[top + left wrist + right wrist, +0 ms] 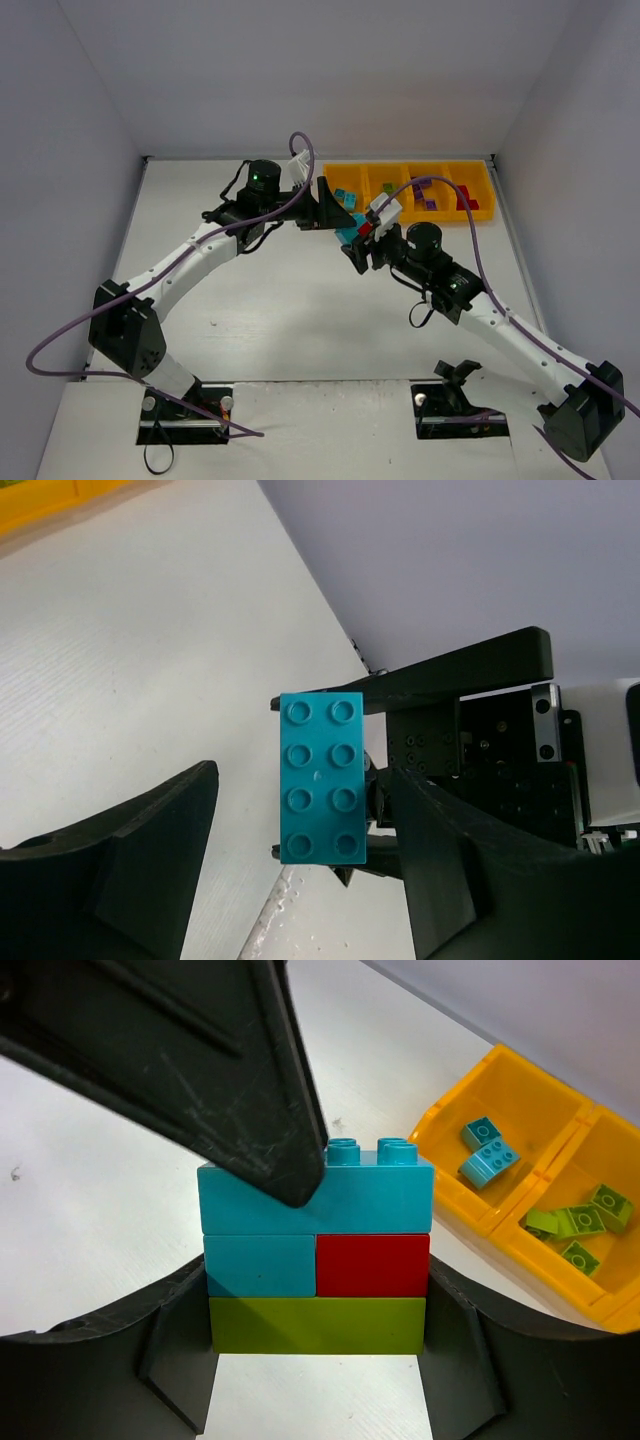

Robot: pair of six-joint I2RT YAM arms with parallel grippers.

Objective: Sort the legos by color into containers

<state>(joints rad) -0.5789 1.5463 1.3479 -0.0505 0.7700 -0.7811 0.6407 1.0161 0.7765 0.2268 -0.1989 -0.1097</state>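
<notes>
Separation is the step in hand, I judge. Nearest me, my right gripper point(318, 1300) clamps the cluster point(318, 1325) (lime base, teal and red, teal on top) above the table point(280, 320). My left gripper point(300, 780) stands open astride the top teal brick point(322, 777), not touching it. The next move calls for closing, prying it off and carrying it to the tray point(420, 218), far-left compartment.

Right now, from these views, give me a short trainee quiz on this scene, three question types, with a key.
1. True or false: the right pincer grips the stack of plastic bricks.
2. Which colour shares the stack's middle layer with the red brick? A purple, B teal, C orange.
3. Fill in: seen from above, the leftmost compartment of the orange-yellow four-compartment plastic tray holds ___ bricks.
Key: 1 true; 2 B; 3 teal.
</notes>
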